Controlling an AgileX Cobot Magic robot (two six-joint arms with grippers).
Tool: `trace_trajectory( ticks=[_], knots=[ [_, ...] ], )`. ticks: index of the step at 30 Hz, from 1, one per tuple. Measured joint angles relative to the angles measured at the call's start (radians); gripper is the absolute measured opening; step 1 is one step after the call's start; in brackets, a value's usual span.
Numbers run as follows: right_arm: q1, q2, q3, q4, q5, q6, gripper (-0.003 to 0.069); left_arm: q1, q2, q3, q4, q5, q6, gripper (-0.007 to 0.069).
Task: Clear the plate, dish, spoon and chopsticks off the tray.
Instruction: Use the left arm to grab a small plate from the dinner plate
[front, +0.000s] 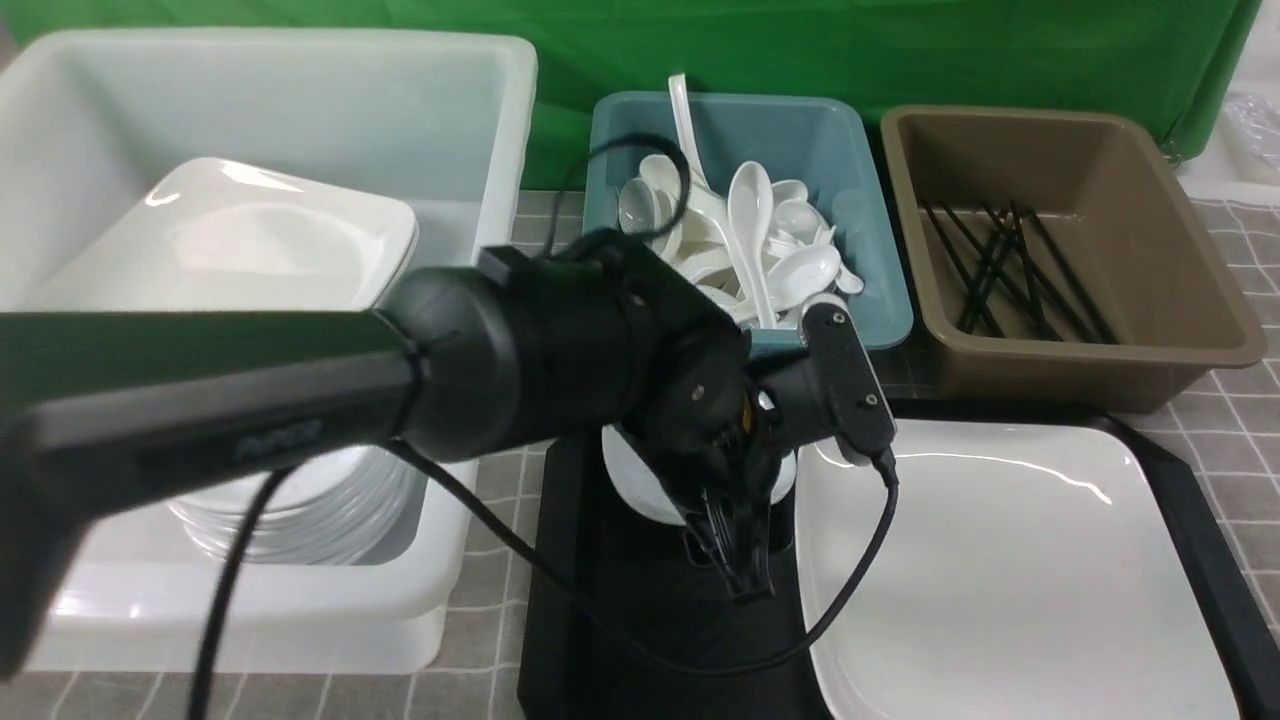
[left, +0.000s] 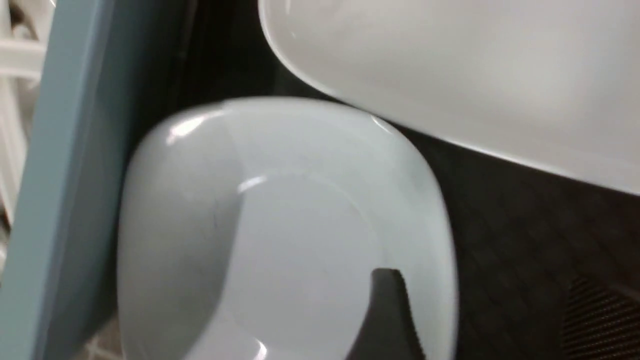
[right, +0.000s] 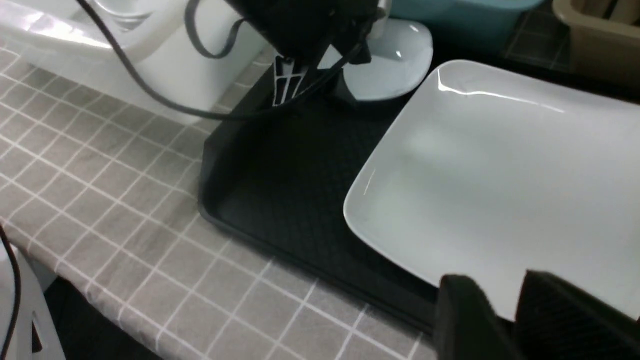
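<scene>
Left of my left tool (front: 745, 570), I see a white tub (front: 480, 100) of plates (front: 280, 240). Beyond it are spoons (front: 760, 240) in the blue tub (front: 870, 250) and chopsticks (front: 1010, 270) in the brown tub (front: 1150, 200). The tool gapes astride the dish (left: 280, 225) rim on the tray (right: 280, 190). To its right lies the plate (front: 1000, 580), with the right tool (right: 502, 295) parted over its edge. Checked tabletop (right: 100, 165), green backdrop (front: 900, 50).

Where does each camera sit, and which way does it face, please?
Front view: between the arms, facing forward over the tray to the blue tub; the left arm and left tool cross it.
Left wrist view: on the left arm, looking down at the dish; both tool fingers show.
Right wrist view: on the right arm, looking across the plate; the right tool and the left arm show.
All three share the plate and dish.
</scene>
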Motion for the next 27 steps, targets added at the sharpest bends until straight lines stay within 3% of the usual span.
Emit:
trace_trajectory(
  ticks=[5, 10, 13, 19, 27],
  knots=[
    [0.000, 0.000, 0.000, 0.002, 0.017, 0.000, 0.0197, 0.001, 0.061, -0.001, 0.092, -0.058, -0.039, 0.0435],
    [0.000, 0.000, 0.000, 0.002, 0.020, 0.002, 0.0197, 0.019, 0.097, -0.001, 0.128, -0.091, -0.064, 0.0374],
    [0.000, 0.000, 0.000, 0.002, 0.021, 0.002, 0.0197, 0.033, 0.102, -0.001, 0.103, -0.094, -0.065, 0.0337],
    [0.000, 0.000, 0.000, 0.002, 0.021, 0.002, 0.0197, 0.052, 0.103, -0.001, -0.016, -0.079, -0.025, 0.0155],
    [0.000, 0.000, 0.000, 0.005, 0.021, 0.002, 0.0201, 0.030, 0.056, -0.010, -0.028, 0.036, -0.002, 0.0101]
  ],
)
